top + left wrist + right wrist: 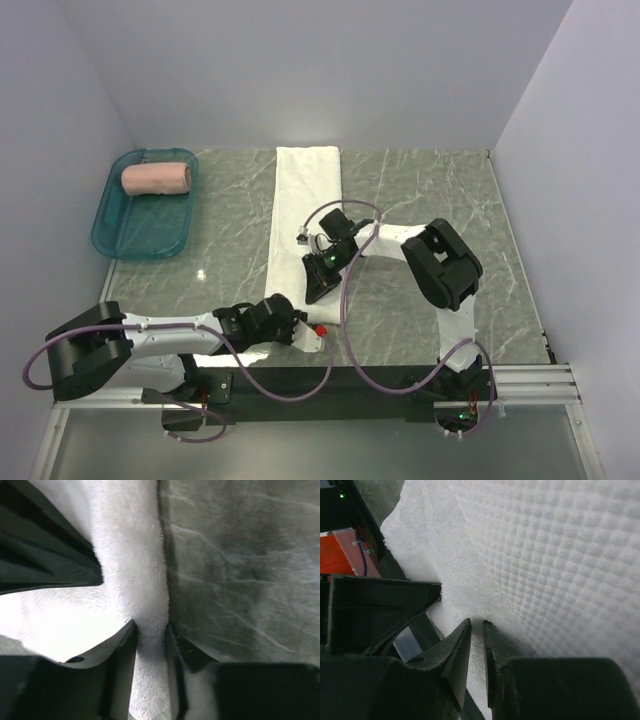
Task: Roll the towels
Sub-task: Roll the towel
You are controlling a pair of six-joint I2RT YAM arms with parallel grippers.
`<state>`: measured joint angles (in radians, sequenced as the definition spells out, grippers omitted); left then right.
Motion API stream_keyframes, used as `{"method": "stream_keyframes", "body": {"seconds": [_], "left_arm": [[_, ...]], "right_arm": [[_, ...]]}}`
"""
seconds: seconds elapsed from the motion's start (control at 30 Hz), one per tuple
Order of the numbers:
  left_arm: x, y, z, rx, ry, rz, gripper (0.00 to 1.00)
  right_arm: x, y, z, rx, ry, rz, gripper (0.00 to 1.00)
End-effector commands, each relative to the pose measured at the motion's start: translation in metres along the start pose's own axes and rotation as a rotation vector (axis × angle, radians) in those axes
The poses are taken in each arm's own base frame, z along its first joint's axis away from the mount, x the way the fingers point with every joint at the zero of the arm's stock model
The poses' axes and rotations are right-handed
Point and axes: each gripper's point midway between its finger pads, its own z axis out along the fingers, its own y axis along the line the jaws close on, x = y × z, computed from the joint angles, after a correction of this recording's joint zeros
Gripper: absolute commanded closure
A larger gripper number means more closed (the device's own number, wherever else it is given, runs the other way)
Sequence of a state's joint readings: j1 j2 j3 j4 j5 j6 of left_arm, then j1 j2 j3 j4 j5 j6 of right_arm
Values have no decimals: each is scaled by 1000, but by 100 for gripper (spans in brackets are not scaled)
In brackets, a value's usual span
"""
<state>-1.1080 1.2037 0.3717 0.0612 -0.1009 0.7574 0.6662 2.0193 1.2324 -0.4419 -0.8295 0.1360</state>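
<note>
Top external view shows the white towel (306,200) on the table (430,200) as a long strip running away from the arms, its near end pinched side by side by the nearly closed left gripper (151,627) and right gripper (476,623).

Grey marbled table (420,200) between pale lilac walls (330,70)

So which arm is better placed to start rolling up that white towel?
Probably the right, narrowly. The right gripper is shut on the white towel from above the strip, with room to travel along it. The left gripper also pinches it, but reaches in sideways, low at the near edge.
</note>
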Motion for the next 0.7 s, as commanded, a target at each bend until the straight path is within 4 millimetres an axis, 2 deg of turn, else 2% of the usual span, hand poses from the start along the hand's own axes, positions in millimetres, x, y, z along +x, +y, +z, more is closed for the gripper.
{"method": "stream_keyframes", "body": {"seconds": [0.0, 0.03, 0.07, 0.1, 0.13, 0.17, 0.2, 0.23, 0.27, 0.3, 0.33, 0.4, 0.43, 0.47, 0.53, 0.57, 0.6, 0.67], "left_arm": [[11, -35, -5, 185, 72, -50, 68], [6, -45, -7, 250, 57, -72, 76], [-1, -46, -10, 277, 43, -90, 78], [0, -56, -16, 336, 55, -126, 79], [-6, -63, -20, 379, 27, -152, 81], [-14, -60, -23, 393, 3, -175, 81], [-17, -63, -27, 417, -5, -194, 81], [-16, -68, -31, 450, 6, -208, 80], [-25, -68, -34, 489, -25, -228, 80], [-25, -67, -35, 510, -27, -244, 79], [-20, -75, -38, 566, 4, -266, 77], [-27, -68, -39, 620, -15, -324, 76], [-23, -70, -36, 658, 11, -358, 76], [-27, -60, -38, 690, -4, -417, 76], [-23, -58, -34, 762, 20, -496, 74], [-29, -47, -40, 812, -16, -546, 74], [-29, -44, -41, 846, -23, -564, 73], [-28, -32, -36, 900, -35, -632, 76]], "right_arm": [[-1, -10, -6, -7, -28, -6, 75], [-3, -10, -9, -21, -61, -10, 73], [-13, -6, -25, -22, -120, -29, 67], [-18, -5, -34, -22, -156, -46, 63], [-20, -5, -40, -29, -195, -66, 58], [-31, -2, -62, -21, -267, -97, 44], [-34, -2, -71, -12, -299, -114, 37], [-35, -3, -81, 4, -319, -154, 25], [-38, 0, -94, 31, -346, -195, 18], [-40, -4, -104, 57, -357, -214, 18], [-37, -4, -112, 87, -335, -275, 17], [-38, -12, -132, 176, -341, -348, 17], [-30, -15, -138, 195, -325, -350, 17], [-29, -13, -150, 233, -345, -381, 17], [-18, -17, -162, 272, -357, -417, 17], [-15, -9, -174, 298, -383, -456, 17], [-8, -9, -176, 309, -378, -489, 17], [1, 7, -190, 334, -418, -560, 17]]}}
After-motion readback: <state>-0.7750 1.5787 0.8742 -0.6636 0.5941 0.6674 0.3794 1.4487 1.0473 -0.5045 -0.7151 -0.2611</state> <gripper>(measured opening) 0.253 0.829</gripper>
